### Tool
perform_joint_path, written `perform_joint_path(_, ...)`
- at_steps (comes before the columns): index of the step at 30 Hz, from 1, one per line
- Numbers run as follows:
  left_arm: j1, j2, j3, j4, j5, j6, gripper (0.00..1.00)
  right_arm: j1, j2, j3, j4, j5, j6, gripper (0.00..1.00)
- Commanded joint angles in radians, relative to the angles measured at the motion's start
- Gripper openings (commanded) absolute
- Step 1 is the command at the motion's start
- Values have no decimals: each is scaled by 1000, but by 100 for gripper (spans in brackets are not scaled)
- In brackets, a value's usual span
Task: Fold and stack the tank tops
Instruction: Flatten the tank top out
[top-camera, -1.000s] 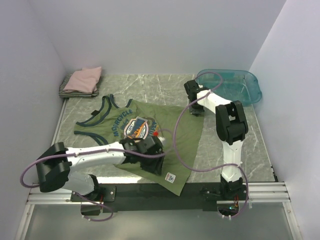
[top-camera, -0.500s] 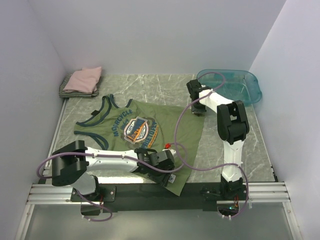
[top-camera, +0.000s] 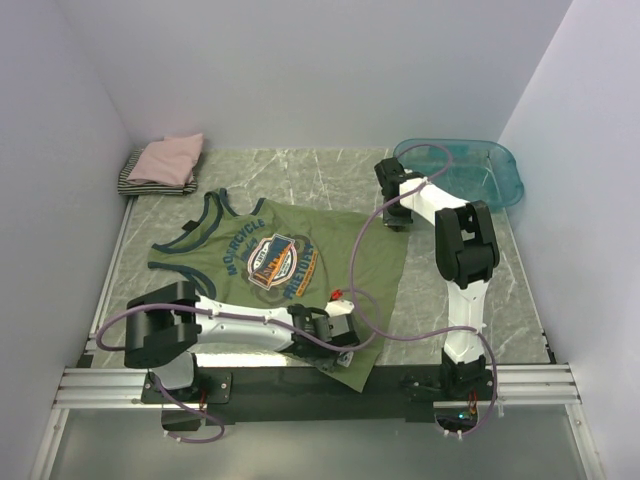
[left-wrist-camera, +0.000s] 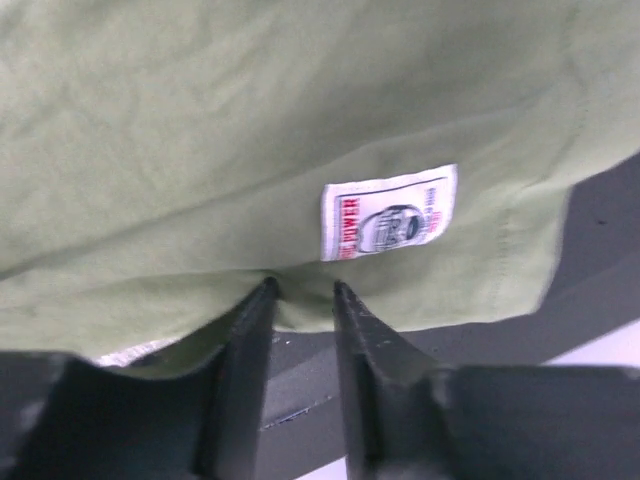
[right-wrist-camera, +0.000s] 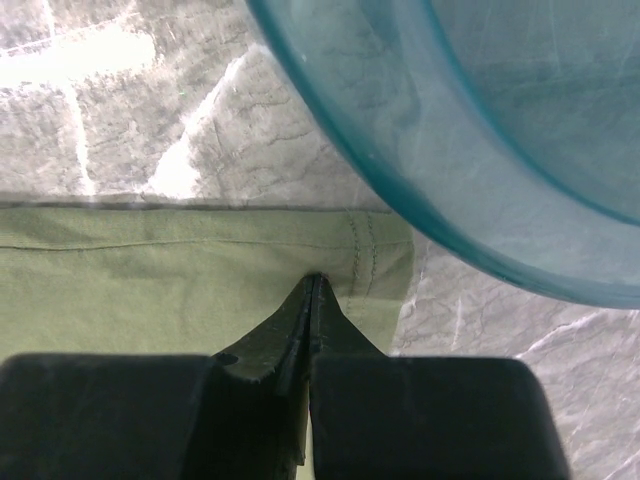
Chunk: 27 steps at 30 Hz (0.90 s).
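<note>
Nearest you, your left claw (left-wrist-camera: 302, 292) has its fingers a little apart, tips at the near hem of the olive-green tank top (top-camera: 375, 250), just beside its white label (left-wrist-camera: 388, 212). The top lies spread flat, print up, across the middle of the table (top-camera: 300, 175). At its far right corner your right claw (right-wrist-camera: 312, 280) is pressed together, tips on the hem; you cannot tell whether cloth is caught. Just beyond it sits the teal tub (top-camera: 505, 185). In the far left corner, a folded pink top (top-camera: 170, 158) rests on a striped top (top-camera: 135, 180).
</note>
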Motion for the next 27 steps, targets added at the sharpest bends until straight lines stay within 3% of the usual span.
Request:
perform_joint_path(1, -45, 29, 31, -37, -57, -50, 31, -16, -48, 45, 0, -2, 12, 0)
perform_joint_path(4, -68, 35, 23, -51, -60, -56, 14, -19, -50, 53, 0, -4, 14, 0)
perform_joint_path(5, -73, 33, 23, -66, -66, -67, 1, -20, -51, 54, 3, -4, 15, 0)
perform_joint_path(24, -183, -151, -92, -94, 47, -95, 1, -43, -10, 116, -12, 15, 15, 0)
perform_joint_path(25, -183, -149, -83, -93, 41, -82, 1, -43, -11, 114, -12, 12, 18, 0)
perform_joint_path(27, -182, -141, -39, -100, 30, -73, 14, -43, -26, 108, -8, 1, 18, 0)
